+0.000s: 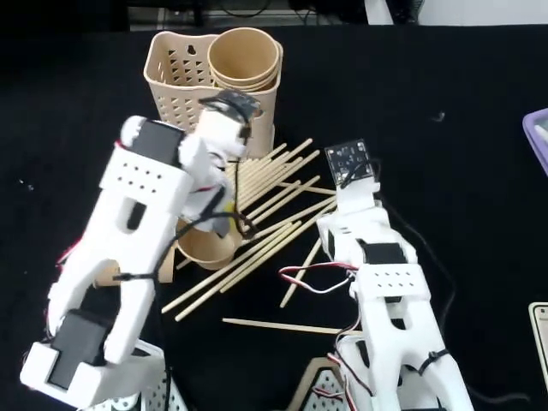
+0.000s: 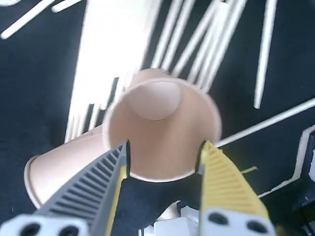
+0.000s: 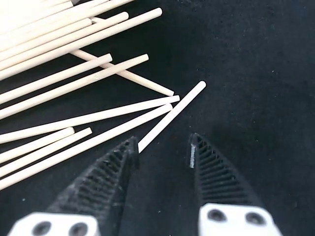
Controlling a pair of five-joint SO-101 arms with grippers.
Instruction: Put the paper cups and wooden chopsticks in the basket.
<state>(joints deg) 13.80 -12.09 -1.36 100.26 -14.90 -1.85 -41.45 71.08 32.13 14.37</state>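
A tan paper cup (image 2: 162, 123) sits mouth-up between the fingers of my left gripper (image 2: 163, 152), which is still part open. In the high view this cup (image 1: 205, 244) is under the left arm, beside the chopstick pile. A second cup (image 2: 54, 167) lies on its side just to its left. Wooden chopsticks (image 1: 274, 197) are strewn across the black table in front of the beige perforated basket (image 1: 171, 77), which holds a stack of cups (image 1: 244, 60). My right gripper (image 3: 162, 147) hangs open just above the ends of several chopsticks (image 3: 74, 83), holding nothing.
One chopstick (image 1: 282, 325) lies apart near the front, between the two arm bases. A purple object (image 1: 538, 137) shows at the right edge. The black table (image 1: 462, 103) is open at the right and back right.
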